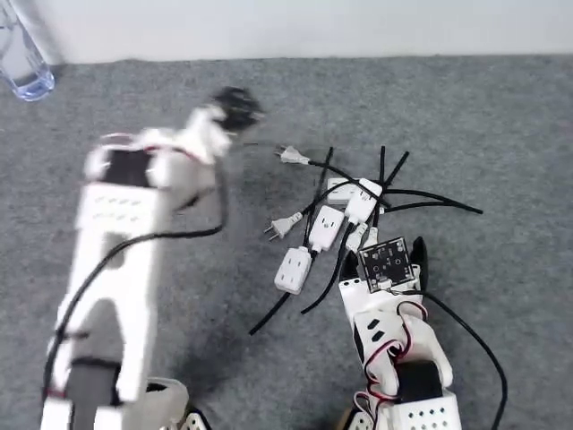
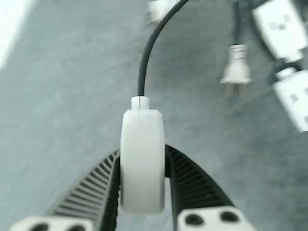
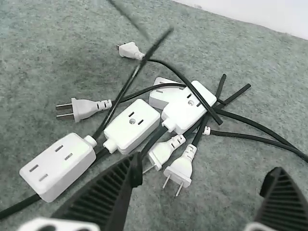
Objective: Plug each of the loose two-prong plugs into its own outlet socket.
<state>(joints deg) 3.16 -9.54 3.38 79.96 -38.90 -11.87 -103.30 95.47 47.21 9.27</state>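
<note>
Left wrist view: left gripper (image 2: 142,155) clamps a white corded piece (image 2: 141,127); right gripper's (image 3: 207,174) fingers (image 3: 109,193) gape. Square prongs (image 3: 62,109) to slots (image 3: 135,121) first.

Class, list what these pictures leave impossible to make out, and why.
Left wrist view: the left gripper hides the held white piece's faces; plug or socket unclear.
High view: the right arm partly covers the nearest plugs.
High view: clear container cut by the corner.
</note>
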